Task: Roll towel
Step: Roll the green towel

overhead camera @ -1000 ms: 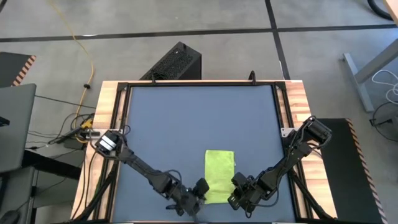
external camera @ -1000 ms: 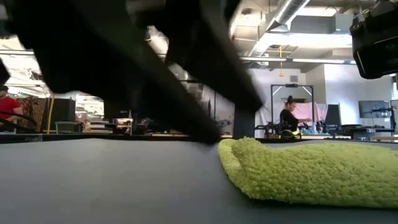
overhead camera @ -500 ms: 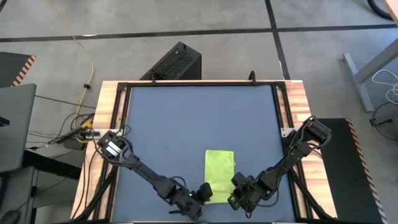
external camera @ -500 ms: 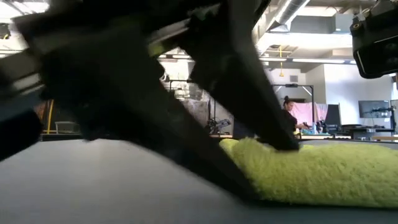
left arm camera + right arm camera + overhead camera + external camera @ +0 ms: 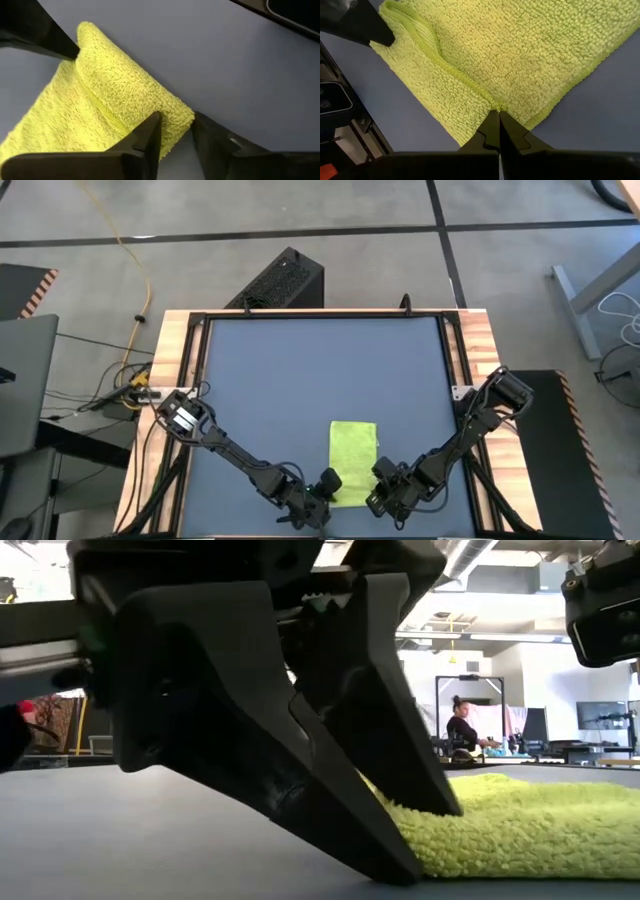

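The lime yellow-green towel (image 5: 352, 458) lies flat as a folded narrow rectangle near the table's front edge; it also shows in the low view (image 5: 530, 830). My left gripper (image 5: 326, 484) is low at the towel's near left corner, open, with that corner (image 5: 181, 116) between its fingers. My right gripper (image 5: 380, 478) is at the towel's near right corner, shut on the towel (image 5: 520, 55). My left gripper's fingers stand on either side of the towel's near left corner. They slant down from the table's left. One fingertip (image 5: 440, 802) rests on the towel's top and the other (image 5: 398, 870) is on the table at the towel's edge. The towel lies flat. My right gripper pinches the towel's hemmed edge (image 5: 496, 106) close to the near right corner, between its two shut fingertips. The fingers slant down from the near right. The towel stays flat on the table.
The dark blue mat (image 5: 300, 370) lies bare beyond the towel, inside a black frame on wooden rails (image 5: 180, 350). A black box (image 5: 285, 280) stands on the floor behind the table. A person (image 5: 465, 730) sits far off in the room.
My left gripper has come down and gone right to the towel's near left corner, and its fingers now stand astride that corner. The corner is pressed lower under the upper fingertip. My right gripper and the rest of the towel have kept still.
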Tool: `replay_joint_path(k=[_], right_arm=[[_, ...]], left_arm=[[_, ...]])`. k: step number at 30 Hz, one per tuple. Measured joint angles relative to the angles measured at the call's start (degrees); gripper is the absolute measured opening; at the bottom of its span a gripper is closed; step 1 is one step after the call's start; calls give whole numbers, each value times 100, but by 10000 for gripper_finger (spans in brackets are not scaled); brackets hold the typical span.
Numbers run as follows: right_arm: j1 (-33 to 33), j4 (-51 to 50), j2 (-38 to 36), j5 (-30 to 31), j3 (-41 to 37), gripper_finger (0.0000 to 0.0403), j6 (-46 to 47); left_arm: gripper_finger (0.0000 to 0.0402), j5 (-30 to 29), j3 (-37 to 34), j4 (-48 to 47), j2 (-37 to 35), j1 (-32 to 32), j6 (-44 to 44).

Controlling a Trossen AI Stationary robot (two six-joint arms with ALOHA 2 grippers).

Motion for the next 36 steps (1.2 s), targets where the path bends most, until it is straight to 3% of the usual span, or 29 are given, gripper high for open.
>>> replay_joint_path(k=[6, 11, 15, 27, 33, 36], right_arm=[[-2, -26, 0, -13, 0, 18, -5], [31, 33, 1, -7, 0, 31, -373], [30, 47, 4, 56, 0, 52, -137], [118, -205, -310, -15, -12, 168, -53], [440, -1151, -929, 243, -8, 179, 223], [653, -1044, -1071, 519, -15, 175, -269]], left_arm=[[10, 355, 0, -295, 11, 80, -450], [2, 793, 0, -413, 11, 219, -950], [0, 1291, 1, -441, 10, 324, -1394], [0, 1953, 0, -470, 11, 494, -1985], [0, 2146, -10, -371, 18, 565, -2135], [0, 2301, -15, -293, 24, 600, -2169]])
